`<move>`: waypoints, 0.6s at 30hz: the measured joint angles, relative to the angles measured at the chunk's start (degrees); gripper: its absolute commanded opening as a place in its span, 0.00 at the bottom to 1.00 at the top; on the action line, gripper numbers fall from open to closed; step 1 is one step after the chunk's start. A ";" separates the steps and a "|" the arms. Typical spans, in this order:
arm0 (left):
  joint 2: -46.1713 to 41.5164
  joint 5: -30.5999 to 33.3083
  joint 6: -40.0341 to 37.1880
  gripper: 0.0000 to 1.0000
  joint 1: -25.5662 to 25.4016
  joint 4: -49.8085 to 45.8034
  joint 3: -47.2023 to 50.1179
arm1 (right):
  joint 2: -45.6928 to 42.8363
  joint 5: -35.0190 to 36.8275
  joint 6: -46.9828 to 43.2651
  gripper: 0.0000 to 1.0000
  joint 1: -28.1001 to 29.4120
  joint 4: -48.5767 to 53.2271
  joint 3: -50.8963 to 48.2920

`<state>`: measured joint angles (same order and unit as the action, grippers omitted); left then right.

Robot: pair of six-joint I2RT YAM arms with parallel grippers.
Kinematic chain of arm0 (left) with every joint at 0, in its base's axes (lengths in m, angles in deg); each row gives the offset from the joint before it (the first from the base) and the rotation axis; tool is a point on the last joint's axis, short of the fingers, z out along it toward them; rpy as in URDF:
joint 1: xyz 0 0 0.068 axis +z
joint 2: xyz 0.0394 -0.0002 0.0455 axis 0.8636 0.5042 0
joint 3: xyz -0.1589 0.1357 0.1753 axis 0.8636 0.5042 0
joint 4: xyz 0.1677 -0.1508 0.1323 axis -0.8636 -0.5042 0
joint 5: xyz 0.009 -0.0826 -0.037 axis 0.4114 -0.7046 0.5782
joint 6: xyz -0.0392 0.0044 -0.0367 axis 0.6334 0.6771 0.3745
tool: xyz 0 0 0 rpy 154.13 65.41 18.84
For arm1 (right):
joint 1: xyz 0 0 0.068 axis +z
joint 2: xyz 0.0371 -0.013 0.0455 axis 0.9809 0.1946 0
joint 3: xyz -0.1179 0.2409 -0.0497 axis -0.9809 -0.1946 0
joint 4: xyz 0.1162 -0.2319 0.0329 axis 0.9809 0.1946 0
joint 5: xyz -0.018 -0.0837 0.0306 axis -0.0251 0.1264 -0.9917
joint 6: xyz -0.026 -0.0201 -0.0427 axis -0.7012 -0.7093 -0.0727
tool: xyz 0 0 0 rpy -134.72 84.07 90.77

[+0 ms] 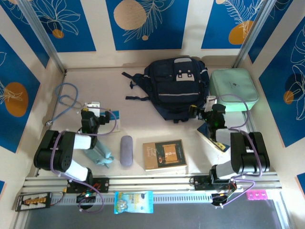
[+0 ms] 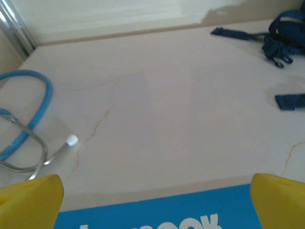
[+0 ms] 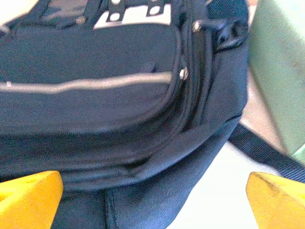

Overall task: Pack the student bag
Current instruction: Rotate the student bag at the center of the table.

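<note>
The student bag (image 1: pixel 174 88) is a dark navy backpack with a grey stripe and a light grey buckle patch, lying at the back middle of the table. My right gripper (image 1: pixel 201 112) hangs open at the bag's near right corner. In the right wrist view its yellow fingertips (image 3: pixel 28 198) stand wide apart over the bag's navy fabric (image 3: pixel 119 109), gripping nothing. My left gripper (image 1: pixel 93 113) is open at the left, over a blue book (image 2: pixel 157 214), with its yellow fingertips (image 2: pixel 31 200) far apart. Loose bag straps (image 2: pixel 281 43) lie to its far right.
A mint green zip case (image 1: pixel 233 89) lies right of the bag. A blue stethoscope (image 1: pixel 66 98) lies far left. Nearer the front are a grey case (image 1: pixel 126 150), a brown book (image 1: pixel 164 154) and a light blue item (image 1: pixel 101 155). A snack packet (image 1: pixel 133 202) sits on the front rail.
</note>
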<state>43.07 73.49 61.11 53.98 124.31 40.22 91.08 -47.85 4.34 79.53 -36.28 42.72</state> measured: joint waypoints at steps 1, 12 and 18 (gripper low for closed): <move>-2.08 0.70 0.13 1.00 0.00 -1.77 -0.22 | -2.25 1.22 0.63 0.99 0.48 3.50 1.92; -22.23 4.79 17.55 1.00 0.00 -32.06 -15.02 | -12.33 6.75 17.51 0.99 9.92 37.48 23.39; -26.95 -5.97 25.73 1.00 0.00 -43.04 -19.47 | -7.19 0.44 27.69 0.99 9.05 47.32 26.08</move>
<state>16.12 67.52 86.84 53.98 81.27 20.74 83.89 -47.42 32.03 88.58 11.04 68.79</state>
